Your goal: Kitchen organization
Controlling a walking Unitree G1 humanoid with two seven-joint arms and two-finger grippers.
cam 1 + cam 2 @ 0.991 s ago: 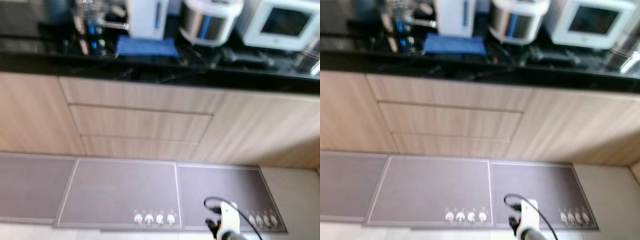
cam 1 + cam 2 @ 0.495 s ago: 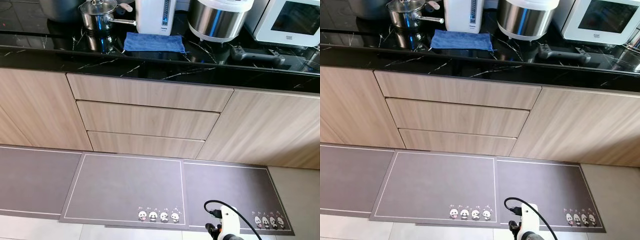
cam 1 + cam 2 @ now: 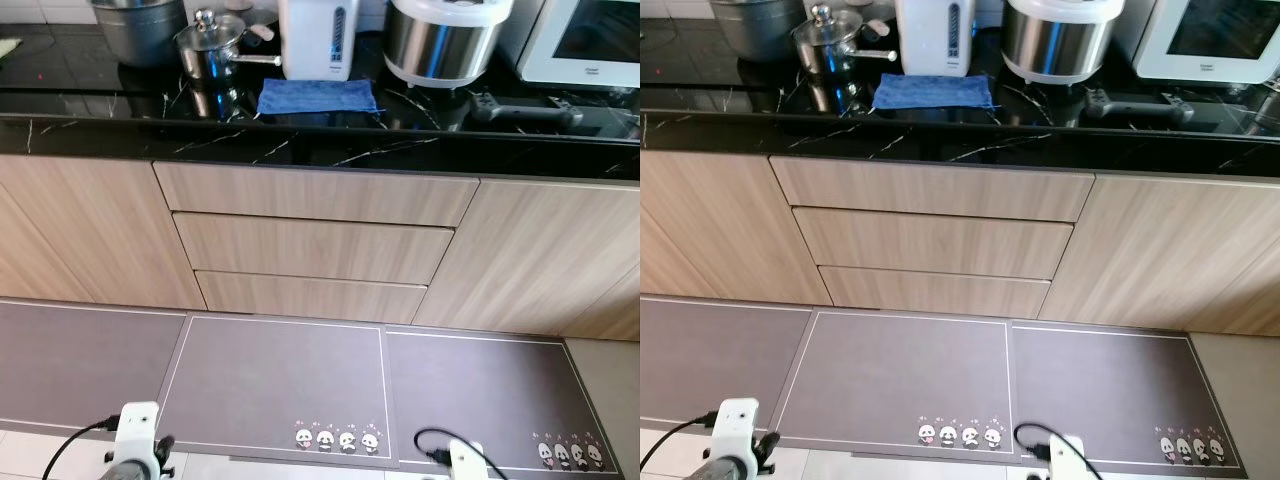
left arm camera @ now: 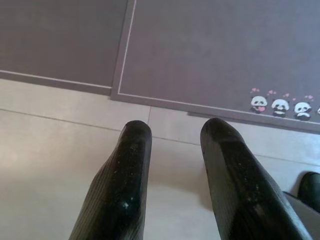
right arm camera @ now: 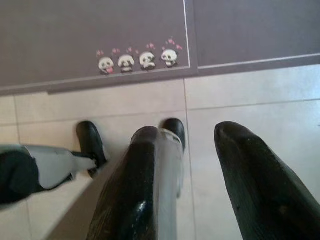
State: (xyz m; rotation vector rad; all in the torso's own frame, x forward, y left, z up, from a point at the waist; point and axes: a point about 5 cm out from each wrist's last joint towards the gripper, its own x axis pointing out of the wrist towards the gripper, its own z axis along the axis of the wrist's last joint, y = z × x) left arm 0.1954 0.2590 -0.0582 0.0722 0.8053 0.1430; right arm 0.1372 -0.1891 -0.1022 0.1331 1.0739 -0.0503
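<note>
Countertop point(image 3: 120, 130) far; left claw point(image 4: 172, 132), right claw point(image 5: 192, 137) parted, empty.

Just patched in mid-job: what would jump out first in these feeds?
The glossy black countertop crowded with gear stands out: a lidded steel pot at its left, a white kettle, a blue cloth before it, a steel rice cooker and a white microwave at its right. Below sit three wood drawers, with grey panda mats on the floor. Both tools hang low, open: left, right.
</note>
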